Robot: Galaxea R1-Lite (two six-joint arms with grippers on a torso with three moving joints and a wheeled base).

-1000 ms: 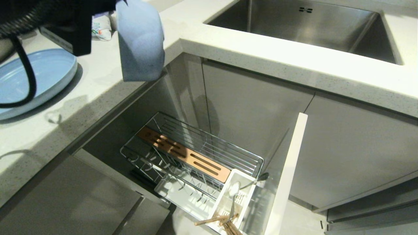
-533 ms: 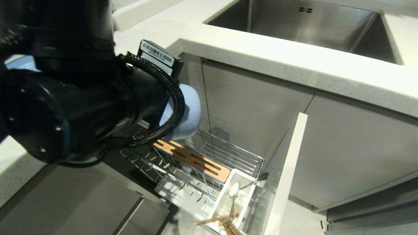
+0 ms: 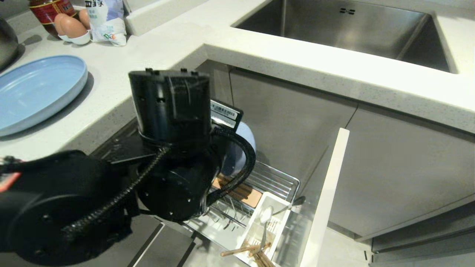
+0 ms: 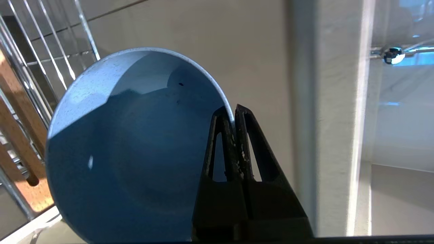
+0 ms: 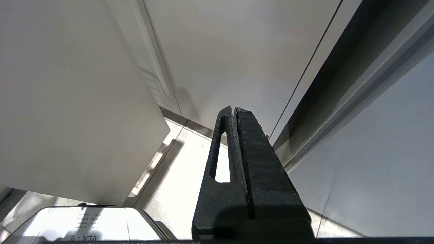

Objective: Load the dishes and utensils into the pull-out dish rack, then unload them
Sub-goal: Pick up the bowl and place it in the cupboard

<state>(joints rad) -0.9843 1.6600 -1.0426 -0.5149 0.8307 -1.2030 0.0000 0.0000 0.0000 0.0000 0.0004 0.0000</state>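
Your left gripper pinches bowl rim, bowl on edge above rack, mouth toward wrist camera. Right gripper closed, empty. Plate flat on counter, 10 o'clock.

I'm working in a home kitchen: recessed stainless steel sink, pale speckled stone surface, brown eggs, grey cabinet fronts.
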